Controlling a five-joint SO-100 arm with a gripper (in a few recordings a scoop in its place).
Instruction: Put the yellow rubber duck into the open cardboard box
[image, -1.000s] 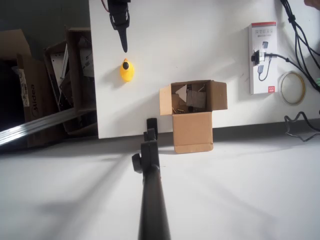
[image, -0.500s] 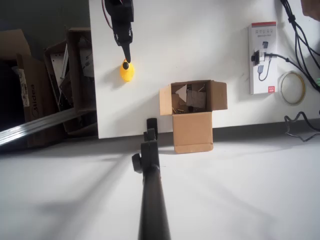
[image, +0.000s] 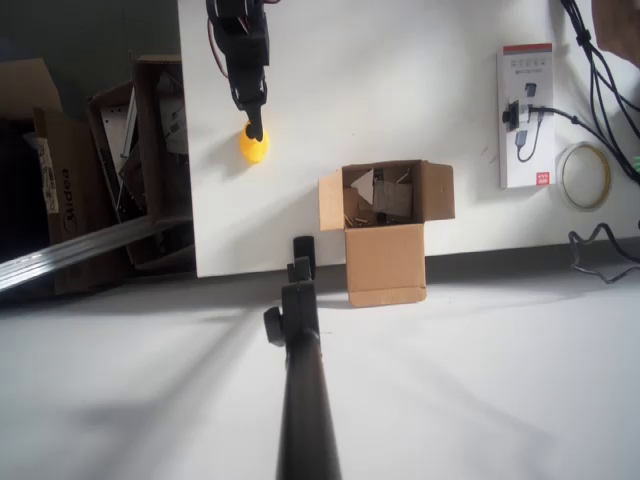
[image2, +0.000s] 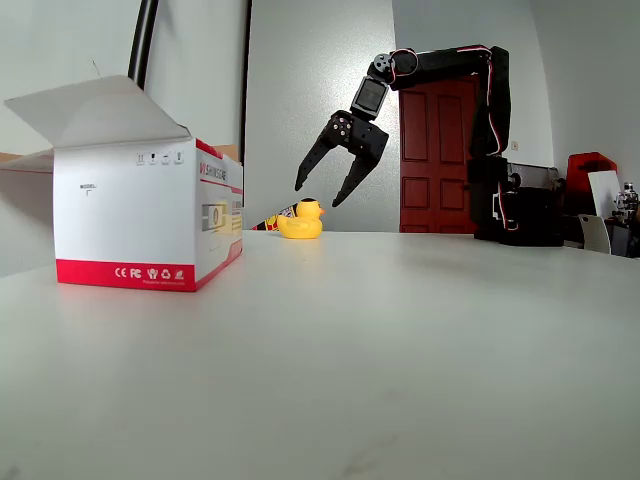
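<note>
The yellow rubber duck (image: 254, 148) sits on the white table (image: 330, 80), up and to the left of the open cardboard box (image: 385, 205). The box stands at the table's near edge with one flap hanging over it. In the fixed view the duck (image2: 301, 220) rests upright on the tabletop. My black gripper (image2: 318, 195) hangs open just above it, one finger to each side, not touching. From overhead the gripper (image: 256, 126) overlaps the duck's upper end. Nothing is between the fingers.
A flat white-and-red package (image: 527, 115) lies at the right, with a tape roll (image: 584, 175) and cables (image: 600, 70) beside it. Dark boxes of clutter (image: 140, 160) stand off the table's left edge. A black pole (image: 300, 380) crosses the foreground.
The gripper has come down the picture from above the duck until its tips are over the duck. The duck and the box have not moved.
</note>
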